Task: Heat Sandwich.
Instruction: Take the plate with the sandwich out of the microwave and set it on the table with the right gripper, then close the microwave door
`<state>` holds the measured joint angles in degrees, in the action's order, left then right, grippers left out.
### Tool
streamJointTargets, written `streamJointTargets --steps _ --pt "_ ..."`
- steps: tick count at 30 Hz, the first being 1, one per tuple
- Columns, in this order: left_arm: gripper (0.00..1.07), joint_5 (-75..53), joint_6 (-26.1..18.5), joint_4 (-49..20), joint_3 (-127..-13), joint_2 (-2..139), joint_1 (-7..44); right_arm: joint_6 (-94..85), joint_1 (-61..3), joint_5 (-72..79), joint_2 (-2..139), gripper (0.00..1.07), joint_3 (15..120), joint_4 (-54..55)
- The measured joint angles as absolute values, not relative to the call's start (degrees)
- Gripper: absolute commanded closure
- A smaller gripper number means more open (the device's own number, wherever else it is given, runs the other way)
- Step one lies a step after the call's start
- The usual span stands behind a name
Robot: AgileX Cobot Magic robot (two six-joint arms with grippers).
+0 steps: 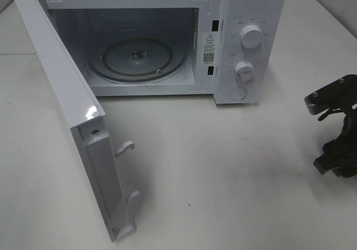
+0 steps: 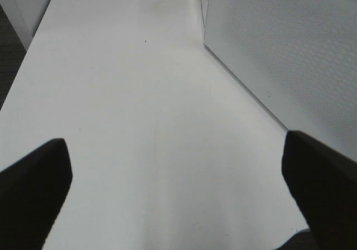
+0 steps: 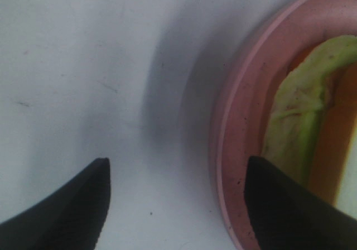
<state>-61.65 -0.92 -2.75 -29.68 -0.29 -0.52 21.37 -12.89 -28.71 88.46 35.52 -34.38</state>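
White tabletop [image 1: 223,166] lying bare, right gripper [image 3: 175,205] hanging spread with one finger [image 3: 284,205] over the round pink plate's [image 3: 240,149] rim, pale green-yellow layered sandwich [image 3: 295,116] sitting just beyond, cropped at frame's right, left gripper [image 2: 178,194] gaping wide.

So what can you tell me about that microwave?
The microwave is a white, boxy countertop model standing on the pale table. Its door hangs wide open toward the left, with two hook latches on its edge. Inside, a round glass turntable sits empty. The right-hand panel carries two round white dials stacked vertically, with a round button below. Nothing touches it except the table.
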Motion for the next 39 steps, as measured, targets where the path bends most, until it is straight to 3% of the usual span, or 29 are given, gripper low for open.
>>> streamJointTargets --steps 6,19,39 --pt "0.09 -61.65 -0.92 -2.75 -29.68 -0.29 -0.52 12.89 -12.89 -31.46 81.25 0.28 35.52 -22.98" --pt "0.09 -61.65 -0.92 -2.75 -29.68 -0.29 -0.52 1.43 -12.89 -40.91 64.34 0.31 35.52 -5.44" --pt "0.09 -61.65 -0.92 -2.75 -29.68 -0.29 -0.52 0.40 -12.89 -55.18 39.30 0.31 35.52 -4.13"
